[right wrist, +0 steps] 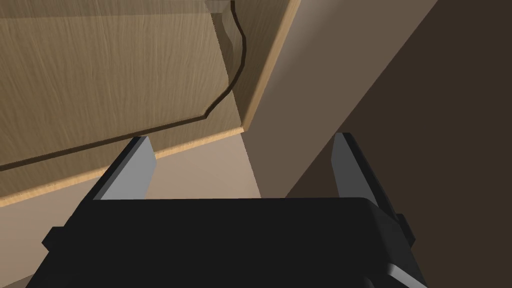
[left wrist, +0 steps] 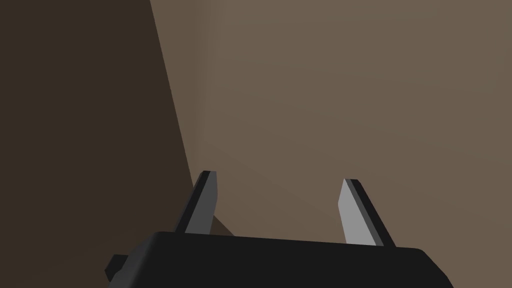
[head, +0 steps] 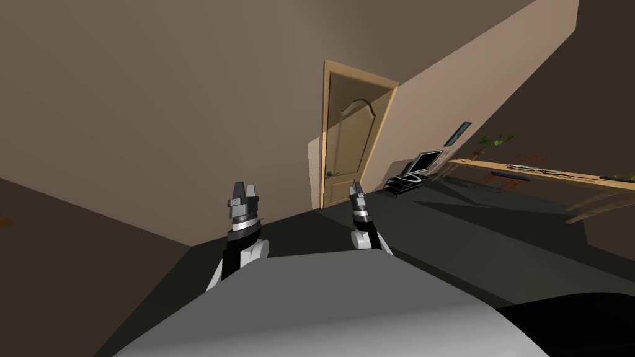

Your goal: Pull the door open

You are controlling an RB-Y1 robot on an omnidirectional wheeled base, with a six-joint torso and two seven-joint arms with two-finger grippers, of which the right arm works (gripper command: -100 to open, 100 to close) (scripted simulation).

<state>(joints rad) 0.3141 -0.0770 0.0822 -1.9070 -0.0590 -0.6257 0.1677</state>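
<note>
A light brown wooden panelled door [head: 348,142] stands shut in its frame across the dark floor, well beyond both arms. Its small dark knob [head: 330,173] sits low on the door's left side. My right gripper [head: 356,189] is raised in front of my chest, open and empty; the right wrist view looks at the door's [right wrist: 115,80] upper panel and frame from a distance, between the open right gripper [right wrist: 242,150]. My left gripper [head: 244,191] is held up beside it, facing a brown wall, open [left wrist: 280,192] with nothing in it.
A long wooden table stands on the right with small items and a plant [head: 493,141]. A monitor [head: 426,162] and black trays [head: 400,184] sit on the floor right of the door. Dark floor [head: 471,235] lies between me and the door.
</note>
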